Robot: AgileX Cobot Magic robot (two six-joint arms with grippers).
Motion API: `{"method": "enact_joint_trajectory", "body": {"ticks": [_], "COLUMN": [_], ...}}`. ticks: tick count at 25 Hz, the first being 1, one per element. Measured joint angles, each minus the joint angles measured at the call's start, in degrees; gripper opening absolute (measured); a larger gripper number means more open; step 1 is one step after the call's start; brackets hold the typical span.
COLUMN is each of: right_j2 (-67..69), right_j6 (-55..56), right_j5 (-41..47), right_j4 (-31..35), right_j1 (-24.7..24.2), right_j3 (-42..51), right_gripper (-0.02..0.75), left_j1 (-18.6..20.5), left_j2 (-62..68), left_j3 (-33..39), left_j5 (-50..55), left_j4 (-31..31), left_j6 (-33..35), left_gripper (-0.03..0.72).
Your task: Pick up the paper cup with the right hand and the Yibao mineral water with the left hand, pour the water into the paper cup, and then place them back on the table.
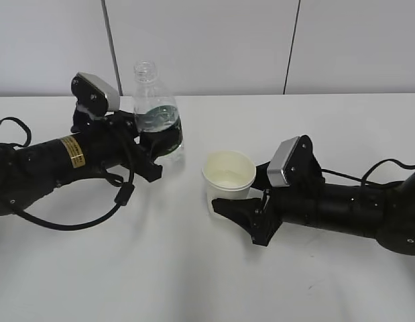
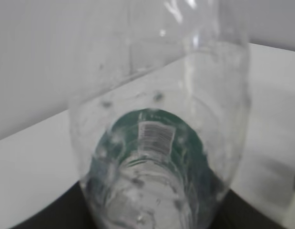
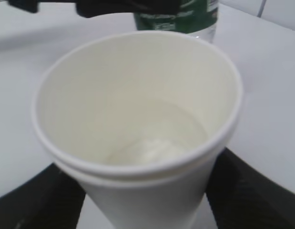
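L claw (image 1: 145,149) clamped on Yibao bottle (image 1: 155,117), centre-left; R claw (image 1: 242,209) clamped on paper cup (image 1: 228,178), mid-frame. Lift both level, tilt bottle slowly over the rim.

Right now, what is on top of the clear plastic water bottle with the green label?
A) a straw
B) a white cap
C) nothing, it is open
C: the clear plastic water bottle with the green label ends in a bare, open neck in the exterior view.
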Motion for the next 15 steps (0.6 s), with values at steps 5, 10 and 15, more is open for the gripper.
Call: {"method": "enact_joint_trajectory", "body": {"ticks": [5, 10, 15], "right_j2": [0.0, 0.0, 0.0], "right_j6": [-0.04, -1.32, -3.94], "right_j5": [-0.3, -1.56, -1.8], "right_j4": [6.5, 12.28, 17.17], "right_j1": [-1.71, -3.11, -3.11], "right_j3": [1.96, 3.75, 4.79], "right_gripper": [0.564, 0.564, 0.561], "left_j1": [0.26, 0.32, 0.27], "left_j2": [-0.18, -0.05, 1.63], "left_j3": [0.06, 0.06, 0.06], "left_j5": [-0.22, -0.51, -3.83], "left_j4": [10.49, 19.92, 25.15], "left_j6": [-6.27, -8.51, -10.12], "left_gripper": [0.319, 0.318, 0.318]}}
